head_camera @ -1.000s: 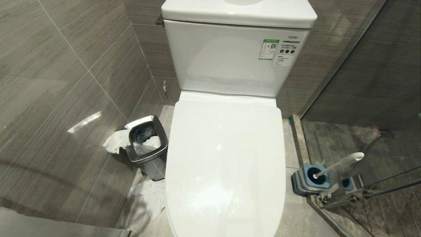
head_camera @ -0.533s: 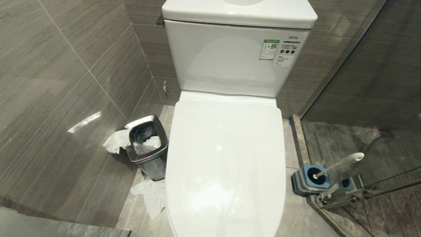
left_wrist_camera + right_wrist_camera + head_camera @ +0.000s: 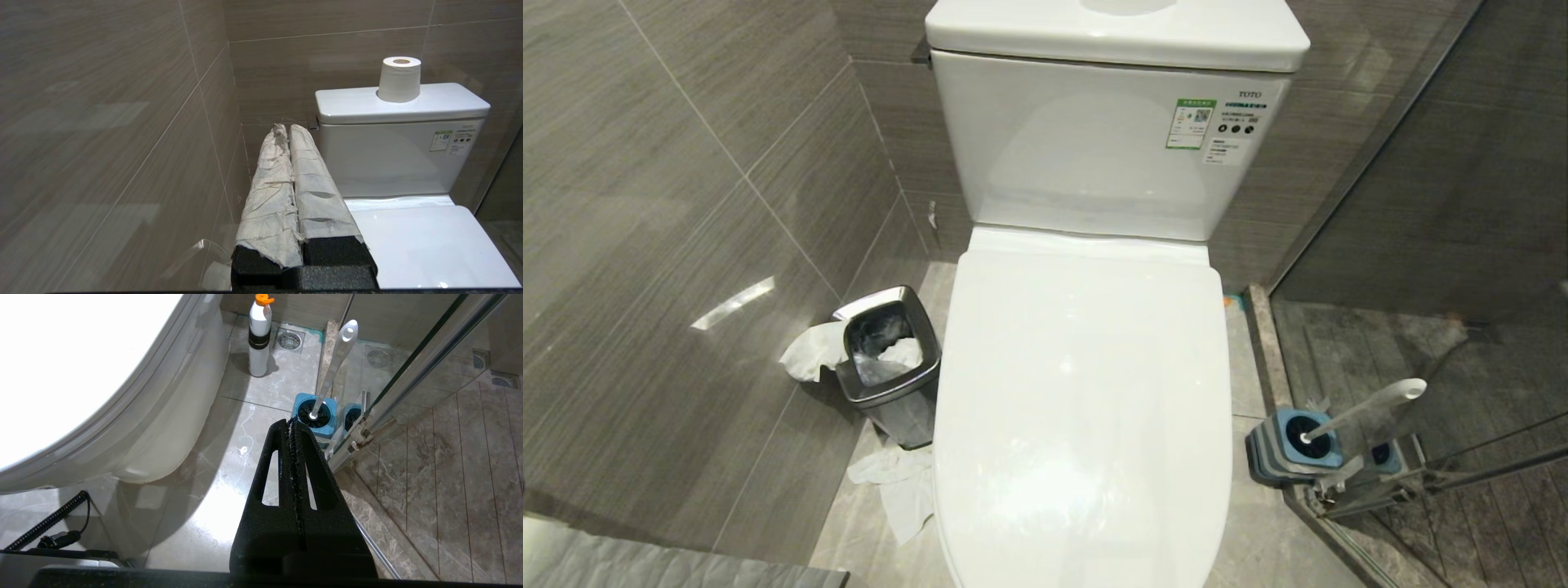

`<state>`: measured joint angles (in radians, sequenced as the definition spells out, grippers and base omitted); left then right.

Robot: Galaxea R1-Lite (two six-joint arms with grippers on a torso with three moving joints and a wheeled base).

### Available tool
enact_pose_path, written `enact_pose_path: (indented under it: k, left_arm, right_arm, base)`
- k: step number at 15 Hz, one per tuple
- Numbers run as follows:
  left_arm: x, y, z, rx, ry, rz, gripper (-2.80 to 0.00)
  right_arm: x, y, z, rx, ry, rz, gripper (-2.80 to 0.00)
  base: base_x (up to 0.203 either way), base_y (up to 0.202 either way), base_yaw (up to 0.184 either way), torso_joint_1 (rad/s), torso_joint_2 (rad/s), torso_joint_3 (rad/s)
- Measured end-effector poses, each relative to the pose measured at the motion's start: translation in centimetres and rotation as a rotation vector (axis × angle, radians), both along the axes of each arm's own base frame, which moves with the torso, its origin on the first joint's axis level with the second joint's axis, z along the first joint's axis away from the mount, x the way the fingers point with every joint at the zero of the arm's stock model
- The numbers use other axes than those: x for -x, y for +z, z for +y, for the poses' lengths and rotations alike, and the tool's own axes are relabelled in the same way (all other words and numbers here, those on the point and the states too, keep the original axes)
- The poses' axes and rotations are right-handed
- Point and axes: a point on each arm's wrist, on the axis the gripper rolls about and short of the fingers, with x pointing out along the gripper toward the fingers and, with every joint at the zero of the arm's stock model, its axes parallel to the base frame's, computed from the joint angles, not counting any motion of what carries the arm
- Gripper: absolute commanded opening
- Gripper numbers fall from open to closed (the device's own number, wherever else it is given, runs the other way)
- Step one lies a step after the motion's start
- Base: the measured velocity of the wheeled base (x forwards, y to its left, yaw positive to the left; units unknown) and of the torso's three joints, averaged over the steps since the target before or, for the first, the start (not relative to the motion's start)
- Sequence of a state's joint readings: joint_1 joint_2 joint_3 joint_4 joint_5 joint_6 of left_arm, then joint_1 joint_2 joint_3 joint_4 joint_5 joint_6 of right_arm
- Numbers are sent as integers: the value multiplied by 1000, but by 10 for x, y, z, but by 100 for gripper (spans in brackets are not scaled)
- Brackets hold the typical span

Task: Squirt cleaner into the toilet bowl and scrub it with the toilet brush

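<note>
I log 2 grippers, both pressed together, empty: left gripper (paper-wrapped) near cistern; right gripper, toilet brush at 12 o'clock.

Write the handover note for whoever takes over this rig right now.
Left tool: shut, holding nothing, fingers wrapped in paper, up beside the cistern.
Right tool: shut, holding nothing, low over the floor, pointing at the toilet brush.
Toilet brush stands in its blue holder by the glass door. White bottle with orange cap stands on the floor beside the toilet.
Toilet lid is down, so the bowl is hidden.
Done: nothing visible yet.
Left: raise lid, squirt cleaner, scrub.
</note>
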<state>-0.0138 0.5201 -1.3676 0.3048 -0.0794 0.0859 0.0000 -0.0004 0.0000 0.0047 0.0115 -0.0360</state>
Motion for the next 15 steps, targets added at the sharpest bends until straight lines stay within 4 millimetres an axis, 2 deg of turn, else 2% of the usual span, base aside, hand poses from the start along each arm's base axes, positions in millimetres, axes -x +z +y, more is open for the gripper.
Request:
enact_pose_path:
  k: [4,8,11,15]
  left_arm:
    - [28,-46,0,-7,4,-19,-280]
    - [42,-95,-1,-14,16,-23,-280]
    - [44,-122,-1,-15,20,-20,-280]
    - [33,-147,-1,-14,25,1,-280]
  right_arm:
    - [0,0,0,0,0,0,-280]
    - [0,0,0,-1,1,0,-280]
    - [0,0,0,0,0,0,-280]
    - [0,0,0,-1,0,0,-280]
  base:
    - [0,0,0,0,0,0]
    - [0,0,0,0,0,0]
    - [0,0,0,0,0,0]
    - [0,0,0,0,0,0]
